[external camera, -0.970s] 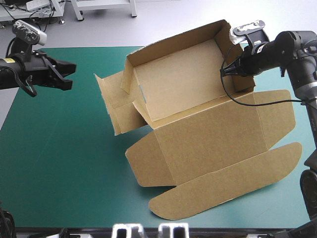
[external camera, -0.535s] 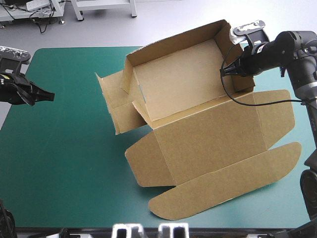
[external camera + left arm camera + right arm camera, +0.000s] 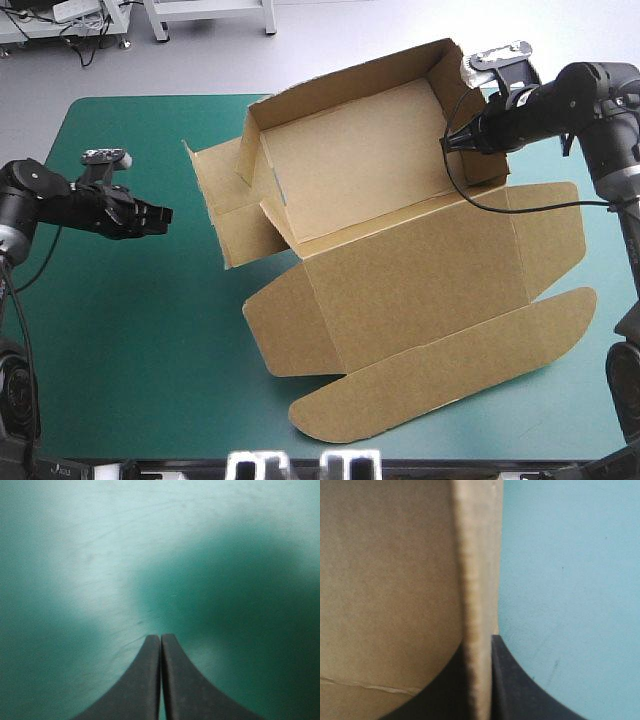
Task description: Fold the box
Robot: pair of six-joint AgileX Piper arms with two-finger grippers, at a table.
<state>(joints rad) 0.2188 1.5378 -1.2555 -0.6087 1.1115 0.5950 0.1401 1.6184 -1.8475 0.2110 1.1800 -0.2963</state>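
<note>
The brown box (image 3: 370, 170) stands half formed on the teal-green cover (image 3: 120, 330): a tray with raised walls at the back, its lid (image 3: 420, 290) lying flat toward the front with a rounded flap (image 3: 440, 370). A loose side flap (image 3: 215, 195) sticks out toward the left. My right gripper (image 3: 452, 143) is shut on the tray's right end wall; the right wrist view shows the board's edge (image 3: 477, 555) pinched at that gripper (image 3: 481, 642). My left gripper (image 3: 163, 214) is shut, low over the cover, left of the side flap and apart from it. In its own view the left gripper (image 3: 161, 637) has only bare cover (image 3: 100, 555) ahead.
The lid's rounded flap reaches close to the table's front edge (image 3: 200, 455). Bare cover lies left of and in front of the box. Beyond the right wall the right wrist view shows open cover (image 3: 570, 580).
My left arm has come down from the back left, swung out to the left edge, then in toward the side flap. The box has shifted slightly left. The right gripper kept its hold.
</note>
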